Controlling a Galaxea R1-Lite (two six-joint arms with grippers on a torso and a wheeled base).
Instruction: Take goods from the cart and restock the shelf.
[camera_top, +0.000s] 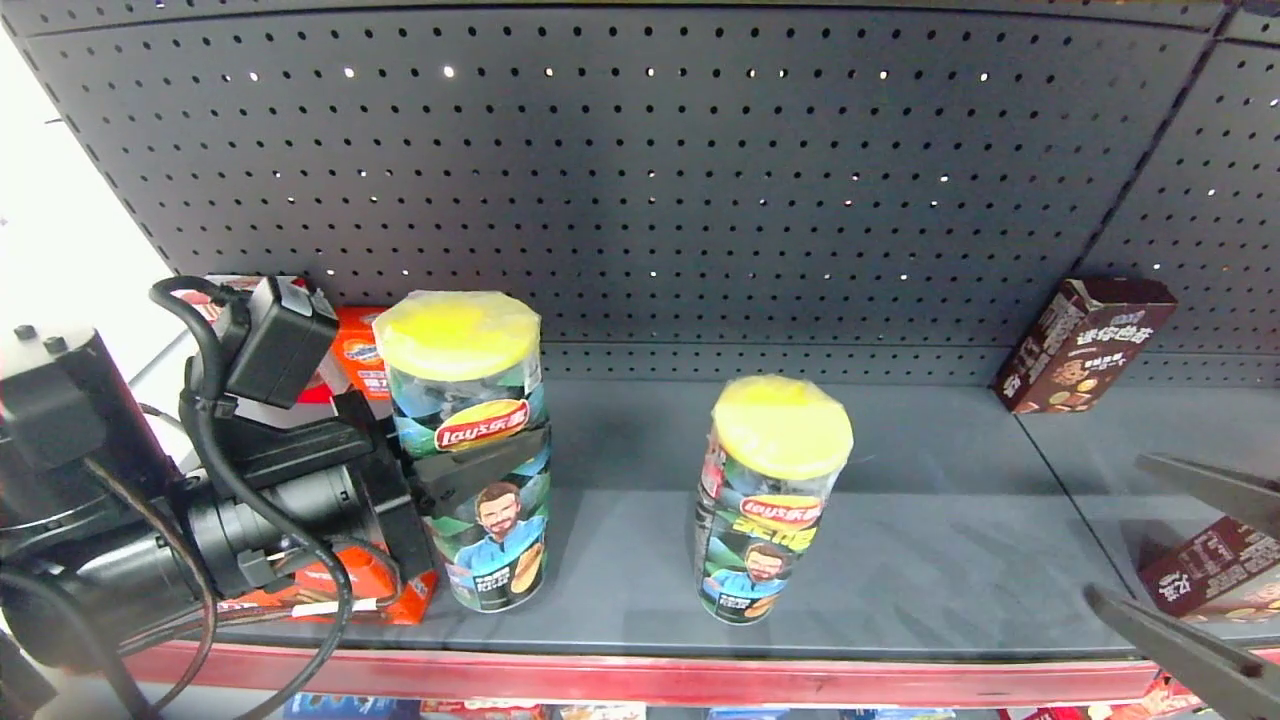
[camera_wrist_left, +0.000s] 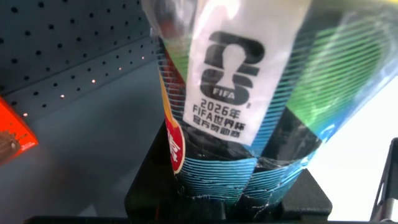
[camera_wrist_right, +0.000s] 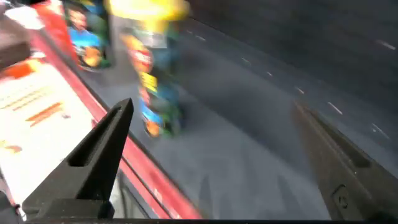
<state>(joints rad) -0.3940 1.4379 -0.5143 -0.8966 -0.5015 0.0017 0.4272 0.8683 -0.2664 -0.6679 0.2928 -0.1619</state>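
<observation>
Dark pegboard backs the grey shelf (camera_top: 930, 560), where a standing can (camera_top: 770, 500) of chips sits upright near the front edge. Left of that can, your left gripper (camera_top: 490, 465) is clamped around a held can (camera_top: 460, 340), upright; whether its base touches the shelf, you cannot tell. Right of the standing can, your right gripper (camera_top: 1115, 528) hangs with jaws spread wide, holding nothing. Behind and left of it, a brown box (camera_top: 1085, 345) leans on the pegboard.
</observation>
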